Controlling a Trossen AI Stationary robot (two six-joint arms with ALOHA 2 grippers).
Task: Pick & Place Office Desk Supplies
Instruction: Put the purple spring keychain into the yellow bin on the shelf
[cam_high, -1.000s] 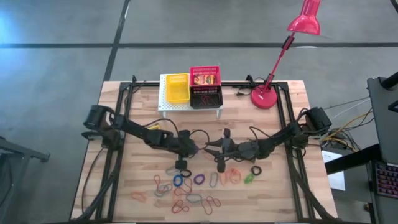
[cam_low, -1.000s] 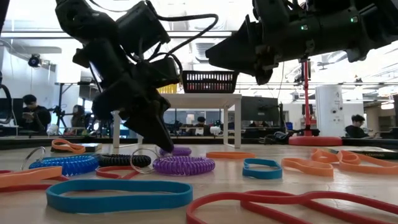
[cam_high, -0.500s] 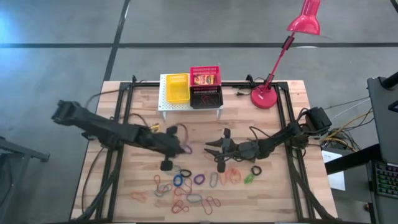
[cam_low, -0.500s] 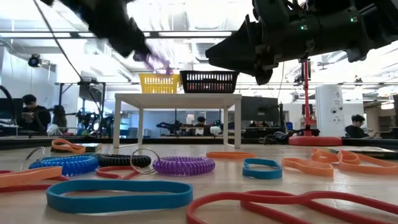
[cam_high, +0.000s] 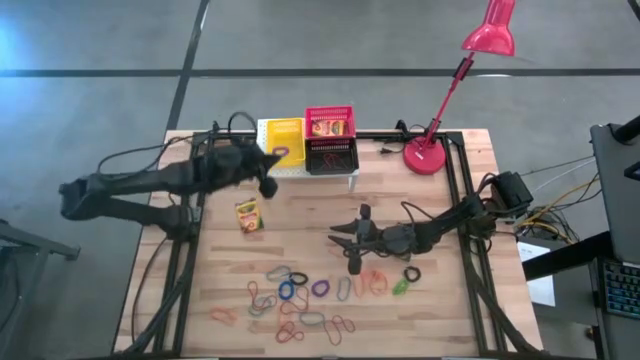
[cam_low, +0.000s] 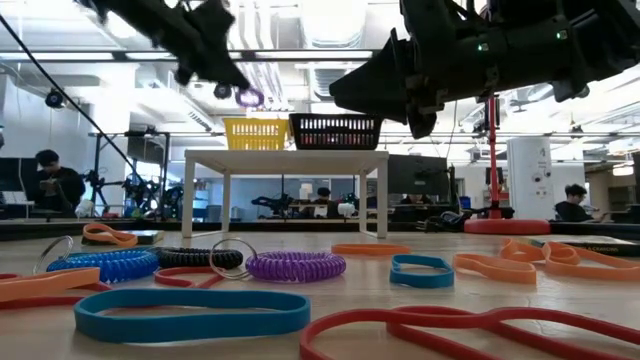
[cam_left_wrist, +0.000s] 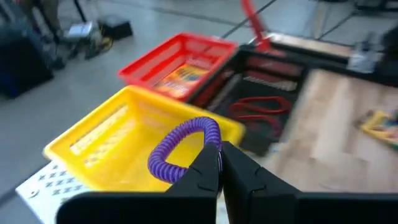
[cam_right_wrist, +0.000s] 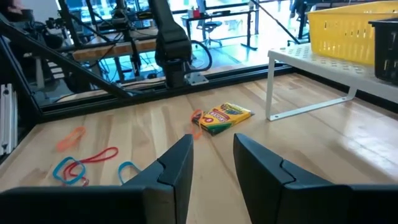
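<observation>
My left gripper hovers at the near-left edge of the yellow basket on the white stand, shut on a purple coiled loop, which also shows in the low view. My right gripper waits open above the table's middle, just beyond the spread of coloured loops lying flat on the wood. One crayon box lies on the table's left part. Another crayon box lies in the red basket. Red loops lie in the black basket. My left gripper pinches the purple coiled loop by one side of its ring, between the two fingertips. The rest of the ring arches free to the side of the fingers, lifted clear above the yellow basket's near rim.
The white stand with its baskets sits at the table's far edge. A red desk lamp stands far right. Coil loops and flat bands crowd the near middle. People sit at desks in the room behind.
My left gripper has risen from among the loops on the table, carrying the purple coiled loop, and has swung toward the far edge and to the left, up to the yellow basket. The crayon box on the table's left has come into view from under the arm.
</observation>
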